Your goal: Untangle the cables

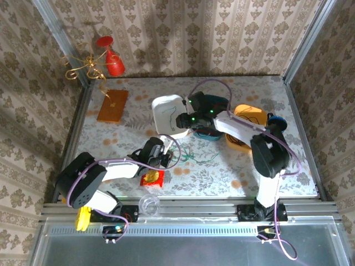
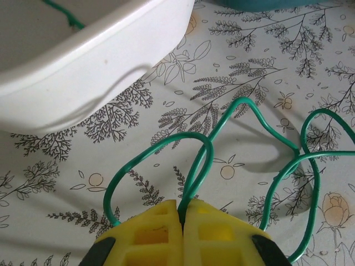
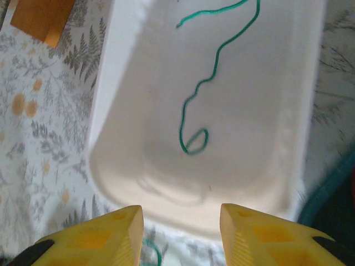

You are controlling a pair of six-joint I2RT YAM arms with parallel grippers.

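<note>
1. Now, nearest the bases: a clear cup (image 1: 148,204), then a red packet (image 1: 151,178) just beside the left arm's wrist.
2. Left gripper (image 2: 181,208) is clenched on the green cable (image 2: 244,100), and its loops sprawl over the table (image 2: 55,188) ahead of the fingers.
3. White tray (image 3: 138,166) sits just beyond, with a green strand (image 3: 181,127) curling across its floor.
4. Right gripper (image 3: 181,221) hangs over the tray's edge, jaws apart, gripping nothing.
5. Further back: an orange bowl (image 1: 247,116) on the right and a wooden block (image 1: 112,105) on the left.

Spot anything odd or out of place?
A green cable lies in the white tray, curled at its end, while more green loops lie crossed on the table, pinched by the shut left gripper. No spill or damage visible.
</note>
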